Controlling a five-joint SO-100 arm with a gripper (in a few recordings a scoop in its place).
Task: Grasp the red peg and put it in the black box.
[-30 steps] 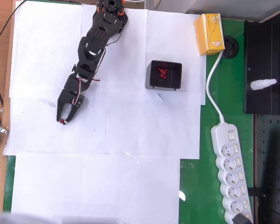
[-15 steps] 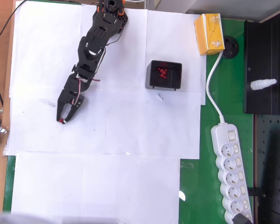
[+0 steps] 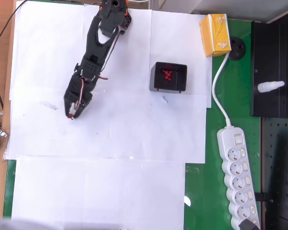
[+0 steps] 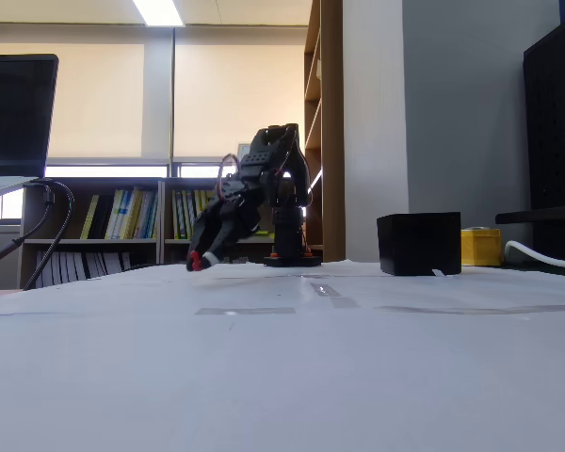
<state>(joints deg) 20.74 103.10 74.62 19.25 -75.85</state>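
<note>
With the red peg (image 3: 70, 115) pinched at the tip of the tool (image 3: 72, 114), the grasp looks made: in the fixed view the small red dot (image 4: 195, 262) sits between the closed-in fingertips, clear of the white paper that covers the table (image 3: 134, 182). The tool (image 4: 201, 260) hangs just above the sheet, angled downward, at the left of the overhead view. The black box (image 3: 168, 77) stands well apart to the right in that view, upright on the paper, with a bunch of similar red pegs (image 3: 168, 75) already lying inside it. Beyond the box are a yellow carton (image 3: 215, 35) and a white power strip (image 3: 237, 182) on the green mat. As I judge it, the pick-up is done; the carry across to the box and the release over its opening are left
</note>
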